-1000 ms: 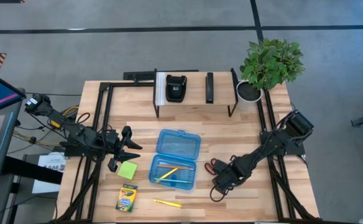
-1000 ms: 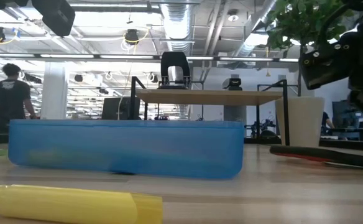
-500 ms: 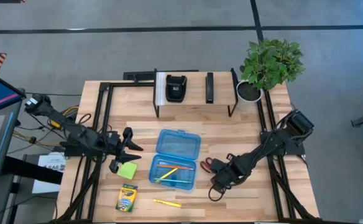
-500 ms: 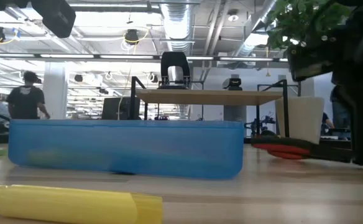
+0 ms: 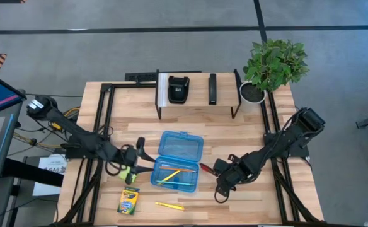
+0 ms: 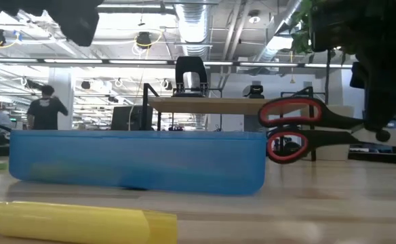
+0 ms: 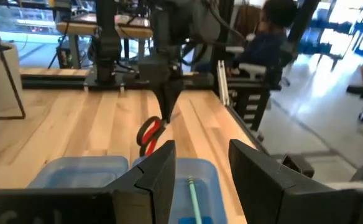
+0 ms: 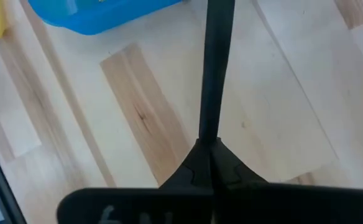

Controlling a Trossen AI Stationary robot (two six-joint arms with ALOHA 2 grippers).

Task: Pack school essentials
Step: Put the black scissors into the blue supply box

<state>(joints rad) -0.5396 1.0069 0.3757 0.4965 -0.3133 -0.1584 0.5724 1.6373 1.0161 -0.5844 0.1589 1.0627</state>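
We hold the red-handled scissors (image 6: pixel 300 129) by their stiff, slippery blades in our clamped right gripper (image 5: pixel 225 177), lifted just beside the blue case (image 5: pixel 178 161); left gripper (image 5: pixel 135 161) parted, empty.

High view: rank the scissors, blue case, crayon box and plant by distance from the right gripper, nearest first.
From the right gripper:
1. Scissors: in its shut fingers, handles toward the case.
2. Blue case: just left of it, mid-table.
3. Crayon box: front left, beyond the case.
4. Plant: back right corner; too close to the crayon box to call.
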